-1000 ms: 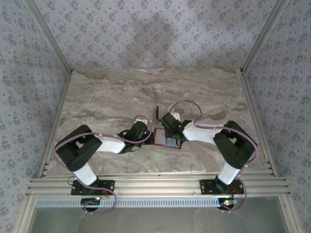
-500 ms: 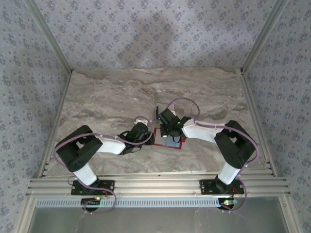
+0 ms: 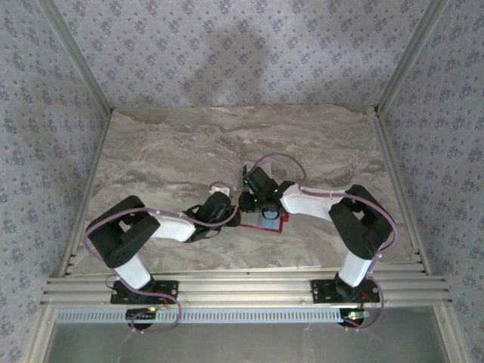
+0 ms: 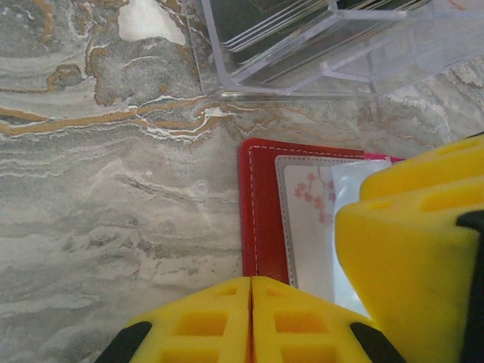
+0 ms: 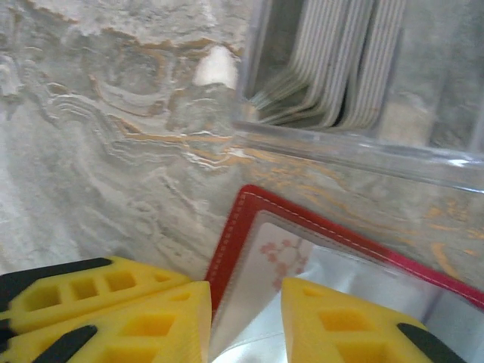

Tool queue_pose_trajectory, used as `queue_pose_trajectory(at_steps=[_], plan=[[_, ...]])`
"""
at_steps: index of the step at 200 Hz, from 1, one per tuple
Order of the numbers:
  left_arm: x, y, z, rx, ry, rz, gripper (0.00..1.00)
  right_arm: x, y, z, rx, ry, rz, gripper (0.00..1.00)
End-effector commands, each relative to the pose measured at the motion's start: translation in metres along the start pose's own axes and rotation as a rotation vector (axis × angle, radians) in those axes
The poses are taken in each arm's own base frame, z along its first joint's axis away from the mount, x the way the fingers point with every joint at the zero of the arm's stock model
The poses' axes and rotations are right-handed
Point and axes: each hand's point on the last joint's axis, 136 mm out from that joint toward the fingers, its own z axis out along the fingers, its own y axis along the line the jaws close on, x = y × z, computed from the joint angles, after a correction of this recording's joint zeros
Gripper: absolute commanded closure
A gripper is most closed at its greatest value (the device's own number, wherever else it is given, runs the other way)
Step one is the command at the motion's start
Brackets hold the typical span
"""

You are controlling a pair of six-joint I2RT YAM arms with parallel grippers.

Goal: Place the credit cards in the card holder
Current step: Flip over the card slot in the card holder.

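Two fingers (image 5: pixel 340 325) of right pincer (image 5: pixel 246 321) slightly parted above card holder (image 5: pixel 231 234).

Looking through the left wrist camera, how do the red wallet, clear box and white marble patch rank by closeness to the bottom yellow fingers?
From the left fingers:
1. Red card holder, right at the tips.
2. Clear box, beyond it, upper right.
3. White patch, farthest, top left.

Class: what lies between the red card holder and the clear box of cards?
Only bare marble table: a narrow strip separates the card holder from the clear box, plain in both wrist views.
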Motion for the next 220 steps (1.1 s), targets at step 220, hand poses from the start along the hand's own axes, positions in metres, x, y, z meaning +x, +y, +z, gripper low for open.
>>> queue_pose_trajectory(at_steps=[220], plan=[[0.013, 0.062, -0.087, -0.088, 0.054, -0.056, 0.62, -0.032, 0.036, -0.046, -0.121, -0.044, -0.114, 0.36]])
